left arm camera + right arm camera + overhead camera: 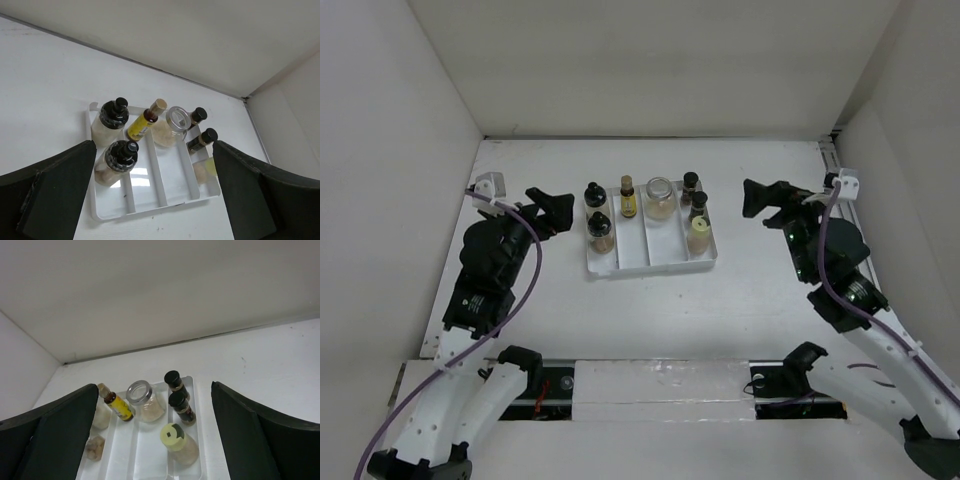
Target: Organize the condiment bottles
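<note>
Several condiment bottles stand in a white divided tray [650, 266]. Two black-capped glass bottles [595, 195] [601, 229] fill its left lane. A slim amber yellow-labelled bottle [628, 198] and a clear silver-lidded jar [660, 197] stand at the back of the middle lanes. Two small dark black-capped bottles [691, 184] [699, 205] and a cream-yellow one [699, 236] fill the right lane. My left gripper [556, 207] is open and empty, left of the tray. My right gripper [754, 200] is open and empty, right of it. Neither touches anything.
The tray [150, 210] has bare lane fronts in both wrist views [150, 463]. White walls enclose the table at the back and both sides. Arm bases and a rail run along the near edge [650, 385].
</note>
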Tool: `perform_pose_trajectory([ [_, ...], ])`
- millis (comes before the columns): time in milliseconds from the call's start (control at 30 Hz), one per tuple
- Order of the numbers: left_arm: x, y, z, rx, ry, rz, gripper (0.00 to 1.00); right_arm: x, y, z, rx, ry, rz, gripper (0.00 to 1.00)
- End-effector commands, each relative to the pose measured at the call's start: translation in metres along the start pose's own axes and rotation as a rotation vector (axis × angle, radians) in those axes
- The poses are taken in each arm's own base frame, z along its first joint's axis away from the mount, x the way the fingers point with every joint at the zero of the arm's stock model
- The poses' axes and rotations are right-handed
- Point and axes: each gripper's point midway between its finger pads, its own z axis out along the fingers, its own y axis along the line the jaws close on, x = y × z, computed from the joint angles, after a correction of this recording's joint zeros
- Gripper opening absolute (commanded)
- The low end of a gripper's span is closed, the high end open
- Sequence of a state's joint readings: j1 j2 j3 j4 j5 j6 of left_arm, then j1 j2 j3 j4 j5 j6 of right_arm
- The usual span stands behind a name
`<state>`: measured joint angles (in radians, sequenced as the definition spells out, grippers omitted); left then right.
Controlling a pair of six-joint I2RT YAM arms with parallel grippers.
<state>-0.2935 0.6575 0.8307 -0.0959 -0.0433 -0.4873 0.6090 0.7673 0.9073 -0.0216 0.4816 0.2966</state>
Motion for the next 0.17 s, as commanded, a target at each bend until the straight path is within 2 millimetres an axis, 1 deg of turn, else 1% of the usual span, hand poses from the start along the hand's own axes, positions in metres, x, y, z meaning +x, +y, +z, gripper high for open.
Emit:
perform_pose_trajectory([
  [0, -0.025, -0.023, -0.007, 0.084, -0.056, 0.012, 1.00, -0.014, -0.012, -0.004, 0.041, -0.069, 0.043, 1.00],
  [33, -0.023, -0.022, -0.008, 0.083, -0.055, 0.012, 1.00, -0.009, -0.013, -0.004, 0.045, -0.059, 0.037, 1.00],
  [133, -0.023, -0.022, -0.010, 0.089, -0.064, 0.002, 1.00, -0.003, -0.013, -0.007, 0.030, -0.030, 0.025, 1.00],
])
